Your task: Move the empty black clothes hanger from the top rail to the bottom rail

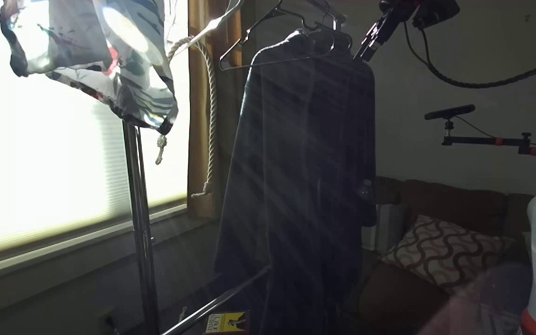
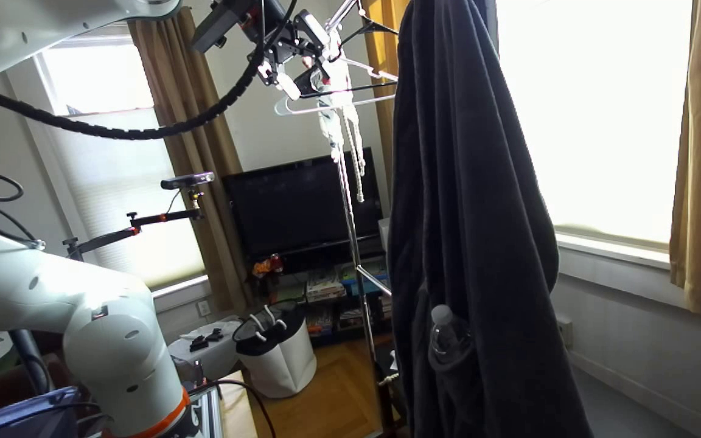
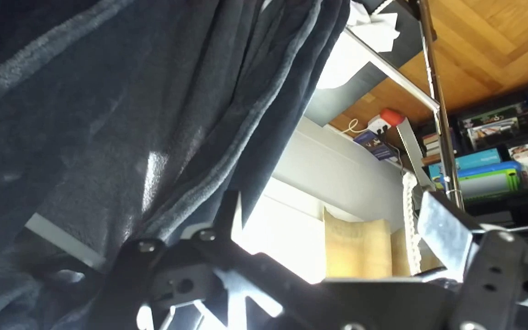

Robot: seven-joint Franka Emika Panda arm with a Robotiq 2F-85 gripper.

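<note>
Exterior view: black clothes hanger (image 2: 362,87), one, hung at the top rail (image 2: 341,13), part hidden behind the charcoal robe (image 2: 478,213). Handling: judged light, stiff, probably smooth plastic; hardly fragile, but apt to slip or swing about its hook. Suggested hold: a sloping arm, close to the neck, for a level lift. Appearance: thin dark frame, straight lower bar; pale hanger (image 2: 375,100) just beside. Tool (image 3: 332,206): fingers spread wide apart in the wrist view; whether either touches the black clothes hanger cannot be told.
</note>
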